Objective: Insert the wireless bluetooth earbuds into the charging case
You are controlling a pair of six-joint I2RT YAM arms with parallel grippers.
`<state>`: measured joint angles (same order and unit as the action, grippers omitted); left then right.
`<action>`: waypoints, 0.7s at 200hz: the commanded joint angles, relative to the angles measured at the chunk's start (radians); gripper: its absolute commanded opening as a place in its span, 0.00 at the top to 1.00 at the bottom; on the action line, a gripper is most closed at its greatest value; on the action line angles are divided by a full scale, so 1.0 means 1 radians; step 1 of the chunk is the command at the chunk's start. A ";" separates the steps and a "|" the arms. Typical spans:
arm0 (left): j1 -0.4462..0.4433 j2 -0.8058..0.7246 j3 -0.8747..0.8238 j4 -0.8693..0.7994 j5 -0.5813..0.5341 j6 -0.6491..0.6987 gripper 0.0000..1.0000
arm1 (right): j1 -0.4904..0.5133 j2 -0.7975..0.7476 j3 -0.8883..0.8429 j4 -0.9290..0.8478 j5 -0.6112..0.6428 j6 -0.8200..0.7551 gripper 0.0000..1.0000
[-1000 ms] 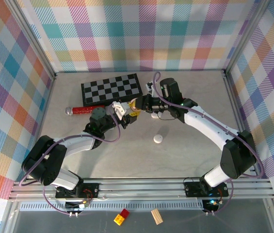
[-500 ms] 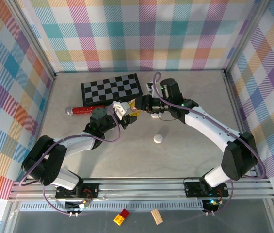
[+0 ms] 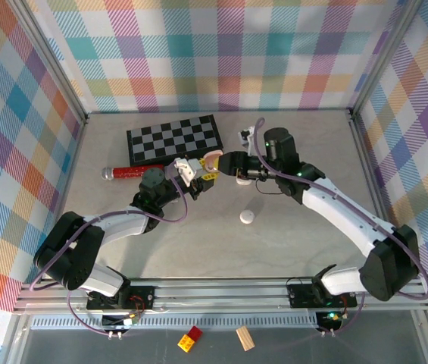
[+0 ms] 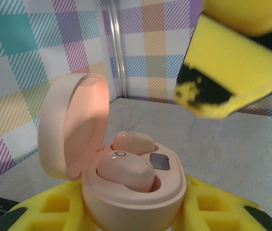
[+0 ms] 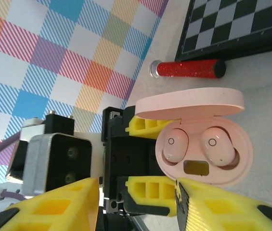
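Bright, even light; the charging case (image 4: 126, 197) is sharp, the nearer yellow foreground blurred.

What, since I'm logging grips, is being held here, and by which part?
The left gripper holds the pink charging case by its lower body, one finger each side. The right gripper is open, holding nothing.

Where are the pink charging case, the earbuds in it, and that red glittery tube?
charging case (image 5: 188, 102), right wrist view, on its open lid.
earbuds (image 5: 175, 144), right wrist view, on one seated bud's face.
red glittery tube (image 5: 188, 68), right wrist view, middle of its body.
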<state>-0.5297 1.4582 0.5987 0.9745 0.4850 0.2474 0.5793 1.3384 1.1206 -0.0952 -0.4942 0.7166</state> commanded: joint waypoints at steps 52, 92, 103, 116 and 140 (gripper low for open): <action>-0.004 -0.021 -0.011 0.056 0.087 -0.003 0.67 | -0.036 0.036 0.017 0.057 -0.043 0.001 0.55; -0.004 -0.016 -0.010 0.054 0.124 -0.002 0.67 | -0.036 0.047 0.020 0.048 -0.036 -0.011 0.55; -0.004 -0.015 -0.008 0.054 0.131 -0.002 0.67 | -0.036 0.050 0.017 0.049 -0.037 -0.010 0.55; -0.004 -0.014 -0.005 0.055 0.139 -0.003 0.67 | -0.036 0.056 0.015 0.043 -0.034 -0.010 0.55; -0.004 -0.015 0.001 0.055 0.150 -0.004 0.67 | -0.036 0.071 0.013 0.040 -0.039 -0.003 0.55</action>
<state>-0.5297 1.4578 0.5961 0.9756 0.5911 0.2474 0.5423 1.3876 1.1202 -0.0711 -0.5091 0.7174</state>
